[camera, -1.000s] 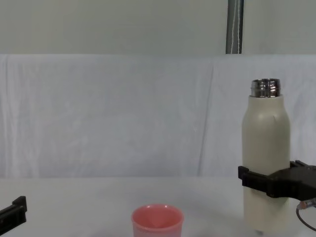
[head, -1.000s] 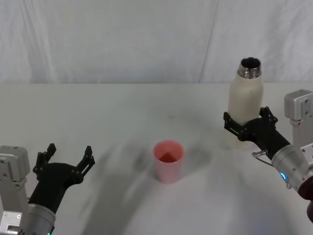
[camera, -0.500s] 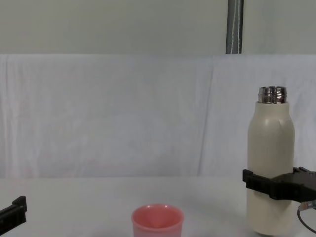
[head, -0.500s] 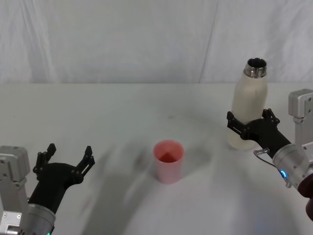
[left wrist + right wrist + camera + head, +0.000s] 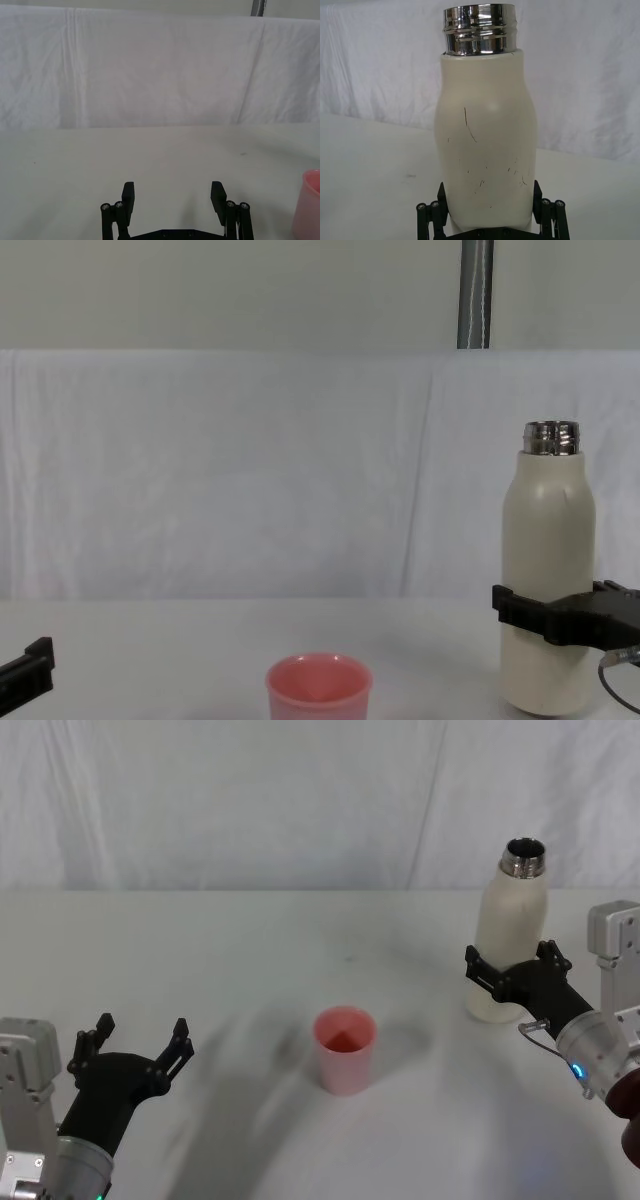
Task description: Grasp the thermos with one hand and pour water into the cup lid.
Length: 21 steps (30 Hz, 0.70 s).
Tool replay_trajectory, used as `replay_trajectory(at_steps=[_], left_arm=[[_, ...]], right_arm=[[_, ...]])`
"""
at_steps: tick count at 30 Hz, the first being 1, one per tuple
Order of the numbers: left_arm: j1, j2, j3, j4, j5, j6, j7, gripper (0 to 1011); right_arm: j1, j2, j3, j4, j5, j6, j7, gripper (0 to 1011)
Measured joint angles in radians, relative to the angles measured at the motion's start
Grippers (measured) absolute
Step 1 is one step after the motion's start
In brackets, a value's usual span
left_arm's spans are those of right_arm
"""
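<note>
The cream-white thermos point(image 5: 510, 935) stands upright on the table at the right, its steel neck uncapped. My right gripper point(image 5: 508, 970) is shut on its lower body, one finger pressed to each side, as the right wrist view shows for the thermos point(image 5: 487, 150) and the gripper point(image 5: 489, 192). The pink cup lid point(image 5: 345, 1048) stands mouth up at the table's middle, well left of the thermos point(image 5: 548, 570). Water is hidden from me in the thermos, and I cannot make it out in the cup lid point(image 5: 318, 688). My left gripper point(image 5: 142, 1028) rests open at the near left, holding nothing.
The white table point(image 5: 250, 950) runs back to a white cloth backdrop point(image 5: 300, 800). A grey pole point(image 5: 476, 295) rises behind the cloth. Bare surface lies between the cup lid and each gripper.
The thermos came down and to the right in my right gripper and straightened from a slight tilt onto its base. Since half a second ago it has barely shifted. My left arm stayed still.
</note>
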<state>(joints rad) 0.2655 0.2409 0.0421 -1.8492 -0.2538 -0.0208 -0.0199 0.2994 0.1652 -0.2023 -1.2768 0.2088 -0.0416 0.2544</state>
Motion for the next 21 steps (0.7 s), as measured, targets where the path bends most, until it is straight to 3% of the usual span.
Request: replay_trajectory(at_steps=[21], left_arm=[[0.0,0.0,0.0,0.0,0.0,0.0,0.0,1001]], right_arm=[[0.048,-0.029,-0.021,0.085,0.007,-0.05,0.011,963]])
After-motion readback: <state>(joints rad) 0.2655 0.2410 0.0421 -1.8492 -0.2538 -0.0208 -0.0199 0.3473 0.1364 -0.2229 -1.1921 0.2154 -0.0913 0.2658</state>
